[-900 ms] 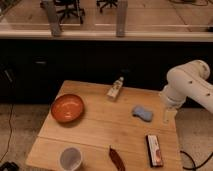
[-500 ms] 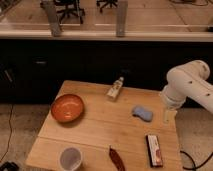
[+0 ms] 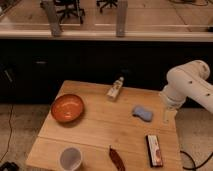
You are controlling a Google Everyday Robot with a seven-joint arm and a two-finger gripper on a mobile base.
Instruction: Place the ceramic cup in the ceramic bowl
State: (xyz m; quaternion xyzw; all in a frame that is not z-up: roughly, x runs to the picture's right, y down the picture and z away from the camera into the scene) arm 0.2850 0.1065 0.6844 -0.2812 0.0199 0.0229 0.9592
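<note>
Spotted the cup [image 3: 71, 158] upright at the front-left edge of the table [image 3: 100, 127], bowl [image 3: 67, 107] just behind it. Found the gripper [image 3: 166, 113] way over by the right edge, empty; couldn't tell if clenched or released. Guessed stiff, slick, chippable, lightish. Probably best pinched over the rim wall.

A single camera looks steeply down from above the near side of the light wooden table [image 3: 100, 125], facing the dark cabinet front [image 3: 90, 60] and pale counter [image 3: 100, 34] beyond (black office chairs [image 3: 70, 7] show at top); it stands back enough to hold the whole tabletop; the white robot arm [image 3: 187, 85] enters at right, its gripper [image 3: 167, 114] hanging over the table's right edge.
</note>
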